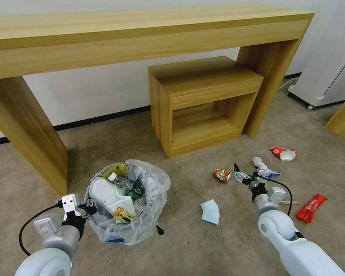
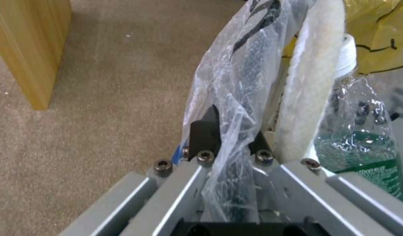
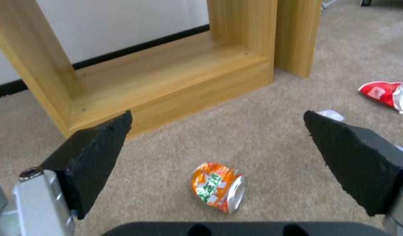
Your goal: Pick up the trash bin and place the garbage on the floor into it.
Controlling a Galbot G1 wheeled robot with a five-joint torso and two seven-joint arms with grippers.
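Observation:
The trash bin [image 1: 142, 226], lined with a puffy clear bag, is at my lower left, and my left gripper [image 1: 89, 209] is shut on its rim. In the left wrist view the fingers [image 2: 205, 132] pinch the bagged black rim [image 2: 254, 55]. Inside lie a white slipper [image 1: 107, 193], a green-label bottle [image 1: 133, 190] and a yellow wrapper [image 1: 117, 168]. My right gripper [image 1: 244, 174] is open just right of a crushed orange can [image 1: 222, 175] on the carpet. The right wrist view shows that can [image 3: 217, 186] below and between the spread fingertips [image 3: 96, 154].
More litter lies on the carpet: a blue mask [image 1: 211, 211], a red-and-white wrapper [image 1: 283, 153], a red wrapper [image 1: 311, 207], crumpled white paper [image 1: 260, 163] and a wooden stick [image 1: 289, 202]. A wooden cubby [image 1: 203, 103] stands under a long desk [image 1: 142, 34]; its leg [image 1: 27, 138] is beside the bin.

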